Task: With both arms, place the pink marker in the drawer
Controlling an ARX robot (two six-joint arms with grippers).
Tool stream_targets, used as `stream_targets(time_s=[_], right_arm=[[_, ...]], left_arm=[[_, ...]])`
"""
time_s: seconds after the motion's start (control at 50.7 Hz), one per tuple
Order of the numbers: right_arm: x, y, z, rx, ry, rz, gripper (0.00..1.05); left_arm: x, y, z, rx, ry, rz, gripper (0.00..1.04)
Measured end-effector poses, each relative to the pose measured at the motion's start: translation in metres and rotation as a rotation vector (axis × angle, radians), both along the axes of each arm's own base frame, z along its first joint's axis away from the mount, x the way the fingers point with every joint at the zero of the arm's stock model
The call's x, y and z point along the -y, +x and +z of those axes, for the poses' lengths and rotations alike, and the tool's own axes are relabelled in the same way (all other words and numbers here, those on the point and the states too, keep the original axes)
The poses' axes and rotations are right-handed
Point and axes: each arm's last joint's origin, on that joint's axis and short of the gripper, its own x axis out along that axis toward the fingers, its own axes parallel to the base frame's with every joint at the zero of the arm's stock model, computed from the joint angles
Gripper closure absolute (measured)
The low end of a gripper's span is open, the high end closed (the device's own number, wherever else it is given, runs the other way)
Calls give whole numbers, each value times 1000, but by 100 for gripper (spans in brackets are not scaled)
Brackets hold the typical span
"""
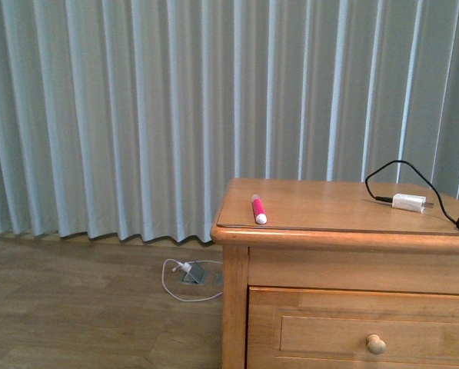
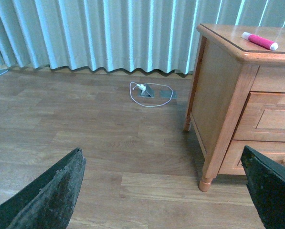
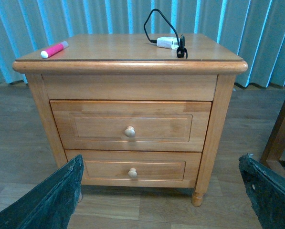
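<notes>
The pink marker (image 1: 258,209) lies on the nightstand's top near its front left corner, white end toward the front; it also shows in the left wrist view (image 2: 259,41) and right wrist view (image 3: 54,49). The upper drawer (image 3: 131,125) is closed, its round knob (image 3: 130,131) centred; in the front view only part of the drawer (image 1: 360,327) shows. My left gripper (image 2: 163,191) hangs open over the floor, left of the nightstand. My right gripper (image 3: 161,191) is open, facing the nightstand's front low down, apart from it. Neither arm shows in the front view.
A white charger plug (image 1: 408,202) with a black cable lies on the top's right side. The lower drawer (image 3: 132,171) is closed. A white cord and floor socket (image 2: 150,91) lie by the curtain (image 1: 137,115). A wooden furniture leg (image 3: 280,129) stands right of the nightstand.
</notes>
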Motion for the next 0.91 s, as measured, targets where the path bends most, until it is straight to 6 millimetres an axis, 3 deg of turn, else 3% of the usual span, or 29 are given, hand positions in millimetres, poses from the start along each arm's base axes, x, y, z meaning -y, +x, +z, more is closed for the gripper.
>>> stream_targets(time_s=[0.907], right_arm=[[0, 0, 0, 0, 0, 0, 8]], left_arm=[[0, 0, 0, 0, 0, 0, 6]])
